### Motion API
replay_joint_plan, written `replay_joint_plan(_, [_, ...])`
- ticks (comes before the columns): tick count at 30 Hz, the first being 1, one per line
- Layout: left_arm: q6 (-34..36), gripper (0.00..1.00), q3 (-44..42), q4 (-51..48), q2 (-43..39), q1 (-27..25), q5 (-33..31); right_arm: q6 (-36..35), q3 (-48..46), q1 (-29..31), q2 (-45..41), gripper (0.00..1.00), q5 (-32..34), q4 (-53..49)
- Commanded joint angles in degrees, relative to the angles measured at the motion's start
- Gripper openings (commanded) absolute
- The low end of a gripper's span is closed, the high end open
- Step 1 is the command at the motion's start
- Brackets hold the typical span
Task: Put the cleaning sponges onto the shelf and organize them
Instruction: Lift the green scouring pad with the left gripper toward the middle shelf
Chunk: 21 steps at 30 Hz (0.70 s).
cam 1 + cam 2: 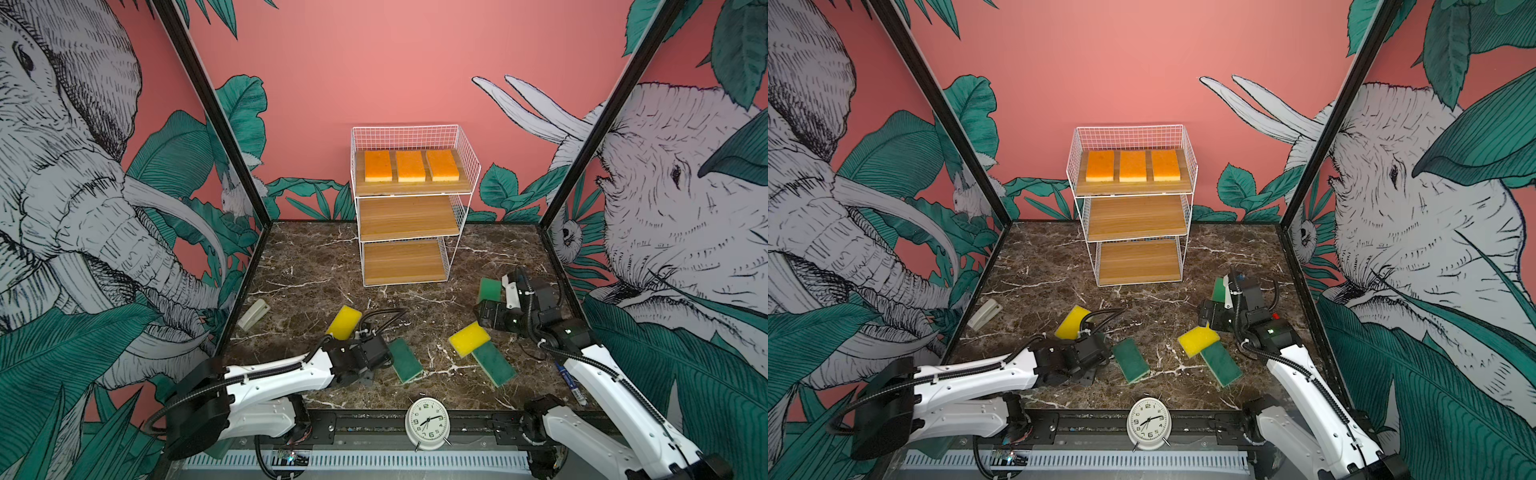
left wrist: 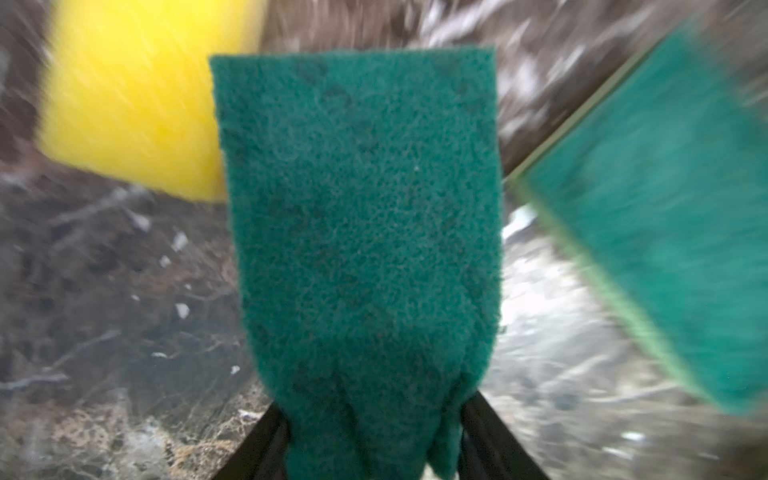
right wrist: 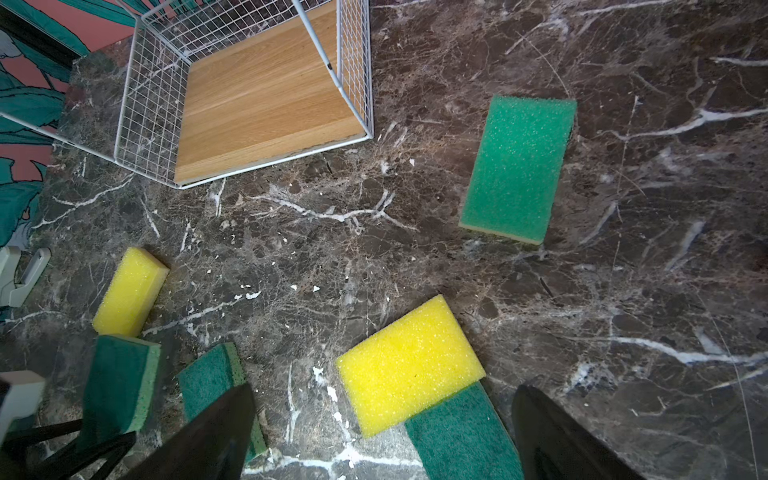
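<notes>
A dark green held sponge [image 2: 361, 232] is pinched at its near end between the fingers of the left gripper [image 2: 374, 411], whose jaws are closed on it so that the foam is creased there. Its long axis runs straight out from the fingers, with the scouring face turned to the wrist camera. Whether it is clear of the marble table [image 1: 316, 266] cannot be told. The right gripper [image 3: 382, 388] is held above the table with its jaws wide apart and nothing between them. The shelf [image 1: 415, 189] stands at the back of the table. Three orange sponges [image 1: 410, 165] are laid side by side on its top tier, long axes running front to back. On the table, a loose green sponge [image 1: 405, 359] lies just beside the left gripper, pointing roughly front to back. A left yellow sponge [image 1: 344, 321] lies aslant behind that arm. A right yellow sponge [image 1: 469, 337] is laid crosswise over the far end of a covered green sponge [image 1: 493, 363]. A foam-up green sponge [image 1: 489, 289] lies near the right gripper.
</notes>
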Motion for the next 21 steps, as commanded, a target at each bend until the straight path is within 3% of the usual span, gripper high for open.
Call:
replay_joint_plan(1, [1.1,0.55,2.5,1.3,-5.3,-0.2,-5.8,0.1,-1.0,-0.2,0.2,0.99,-0.8,3.4])
replay_joint_plan(5, [5.0,0.55,4.2,7.9,-6.9,-0.2,-10.1,0.5,-1.7,-0.3,0.5,0.99,-1.7,6.6])
replay_joint_plan(10, [12.9,0.56,13.0,9.6,-1.9,0.1,-16.4,0.1,-2.4,-0.3,0.8,0.99,-1.6,8.9])
replay_joint_plan(15, [21.8,0.55,20.4,17.8,3.2,6.7,-10.6,0.8,-3.0,-0.3,2.3,0.99,-4.1,11.5])
replay_joint_plan(21, [29.4,0.55,29.3,21.8,9.0,11.0,-9.7,1.3,-3.8,-0.2,2.5,0.99,-5.3,13.4])
